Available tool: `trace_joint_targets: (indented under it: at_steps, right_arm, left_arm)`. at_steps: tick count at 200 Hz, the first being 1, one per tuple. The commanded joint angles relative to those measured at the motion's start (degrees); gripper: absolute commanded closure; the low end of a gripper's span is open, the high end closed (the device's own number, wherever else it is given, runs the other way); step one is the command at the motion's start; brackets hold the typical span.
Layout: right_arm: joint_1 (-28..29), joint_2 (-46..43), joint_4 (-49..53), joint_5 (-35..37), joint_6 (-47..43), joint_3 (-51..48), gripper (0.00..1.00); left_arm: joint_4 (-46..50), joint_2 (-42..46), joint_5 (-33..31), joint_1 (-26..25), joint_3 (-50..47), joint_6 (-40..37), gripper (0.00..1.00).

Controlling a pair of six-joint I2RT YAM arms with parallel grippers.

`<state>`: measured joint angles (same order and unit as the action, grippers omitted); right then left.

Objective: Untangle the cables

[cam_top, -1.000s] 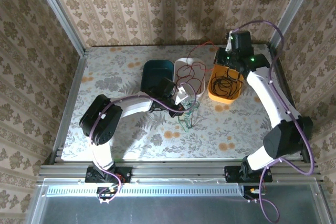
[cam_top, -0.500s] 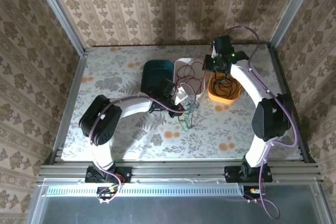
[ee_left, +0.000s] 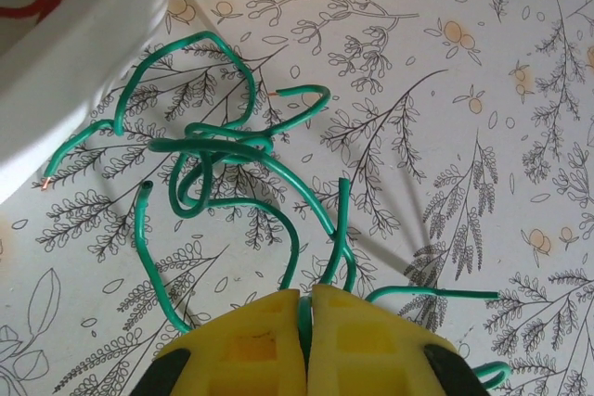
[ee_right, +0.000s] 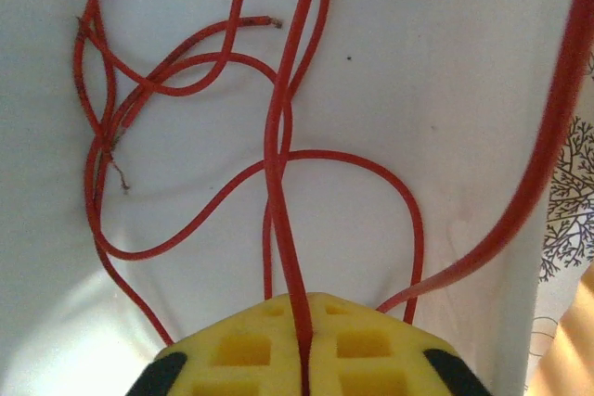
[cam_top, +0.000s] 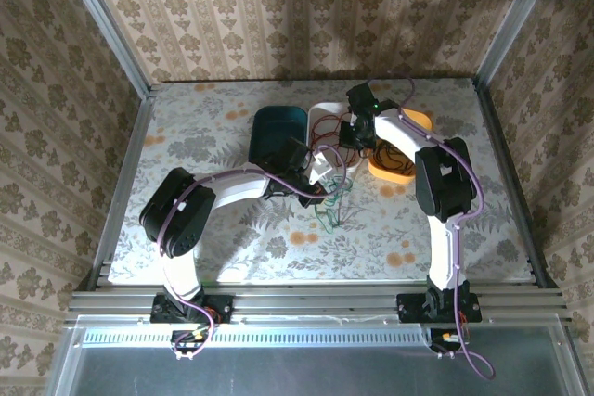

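Observation:
Green cables (ee_left: 209, 146) lie in a loose tangle on the floral table just in front of a white tray's corner (ee_left: 83, 71). My left gripper (ee_left: 308, 292) is shut on one green strand, low over the table beside the white tray (cam_top: 325, 108). From above, the left gripper (cam_top: 327, 172) sits at the left edge of the green tangle (cam_top: 331, 210). Red cables (ee_right: 274, 183) loop across the white tray floor (ee_right: 445, 90). My right gripper (ee_right: 302, 301) hangs over that tray, its yellow fingers pinching one red strand. In the top view the right gripper (cam_top: 355, 134) is above the tray's right side.
A dark teal tray (cam_top: 277, 132) stands left of the white one. An orange tray (cam_top: 394, 172) stands to its right, partly under my right arm. Metal rails frame the table on all sides. Open floral tabletop lies to the left and at the front.
My right arm has swung left from above the orange tray to above the white tray, with a red cable in its fingers. The left arm and green tangle have stayed put.

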<state>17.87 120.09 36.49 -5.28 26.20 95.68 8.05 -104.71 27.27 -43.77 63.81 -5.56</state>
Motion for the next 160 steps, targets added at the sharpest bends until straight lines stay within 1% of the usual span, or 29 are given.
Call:
trace_joint_targets:
  at_steps: [1,18,37,70,86,94,105,125,143,160]
  right_arm:
    - [0.85,-2.41,1.04,2.85,0.47,2.58,0.7]
    - [1.28,-6.09,0.5,5.91,-0.41,1.51,0.61]
    - [1.67,-10.84,-0.65,8.92,-1.46,-0.46,0.56]
    - [1.82,-18.15,-0.15,12.9,-3.06,-3.97,0.54]
    - [2.04,-22.42,-0.35,12.58,-4.26,-8.18,0.54]
    - [2.17,-24.47,-0.17,11.06,-4.89,-10.89,0.54]
    - [2.35,-26.96,0.28,7.16,-5.88,-14.88,0.54]
    - [2.83,-29.65,1.28,-2.84,-7.5,-21.9,0.54]
    - [3.22,-30.06,0.16,-10.35,-7.74,-27.25,0.55]
    - [3.42,-28.16,0.0,-15.01,-7.84,-28.98,0.55]
  left_arm:
    - [-0.98,2.03,-0.61,0.17,-0.61,1.49,1.0]
    - [-1.49,2.14,-0.92,0.19,-0.48,1.52,1.0]
    - [-2.79,2.29,-0.94,0.26,-0.53,2.19,1.0]
    - [-4.42,2.29,-0.21,0.62,-0.58,3.11,1.0]
    - [-5.27,2.4,-0.09,0.98,-0.84,3.35,1.0]
    - [-5.79,2.53,0.24,1.08,-1.05,3.62,1.0]
    - [-6.65,2.75,0.89,1.45,-1.6,4.17,1.0]
    - [-8.76,3.43,2.31,2.17,-3.0,5.59,1.0]
    - [-9.27,3.63,3.35,2.62,-3.68,6.1,0.98]
    - [-9.31,3.72,3.93,2.64,-4.13,6.15,0.97]
